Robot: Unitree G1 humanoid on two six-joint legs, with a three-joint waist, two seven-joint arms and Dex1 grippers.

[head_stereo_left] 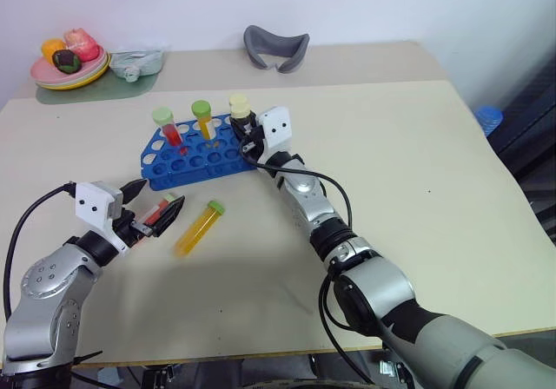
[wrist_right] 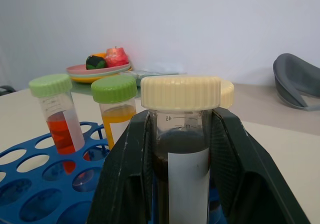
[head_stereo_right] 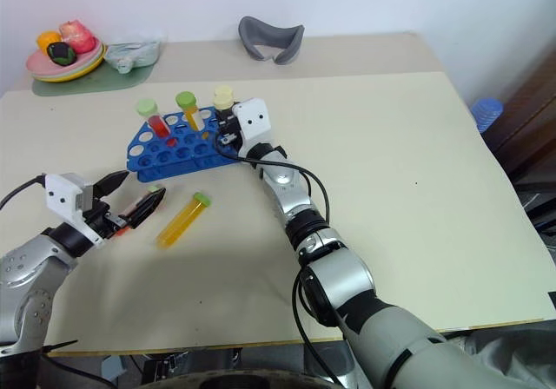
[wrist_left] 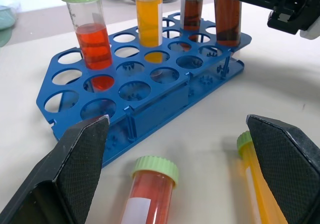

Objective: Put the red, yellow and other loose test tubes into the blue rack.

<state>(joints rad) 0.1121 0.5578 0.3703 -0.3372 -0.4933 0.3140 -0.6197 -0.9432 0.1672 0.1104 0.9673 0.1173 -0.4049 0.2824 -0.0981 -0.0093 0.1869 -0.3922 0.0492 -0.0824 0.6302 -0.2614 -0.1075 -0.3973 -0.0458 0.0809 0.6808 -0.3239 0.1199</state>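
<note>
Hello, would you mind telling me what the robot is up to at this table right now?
It is loading capped clear plastic tubes into the bright blue plastic rack. The right gripper is shut on a dark-brown tube with a cream cap at the rack's right end. A red tube, a yellow-orange tube and another brown tube already stand in the rack. The left gripper hovers open near two tubes lying on the beige table: a loose red one and a loose yellow one.

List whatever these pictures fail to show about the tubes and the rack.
- Right wrist view: the bottom edge cuts off the lower end of the dark-brown tube; whether it sits in the blue rack is unclear.
- Left eye view: the left hand covers most of the loose red tube.
- Left wrist view: the edge cuts off the loose yellow tube.
</note>
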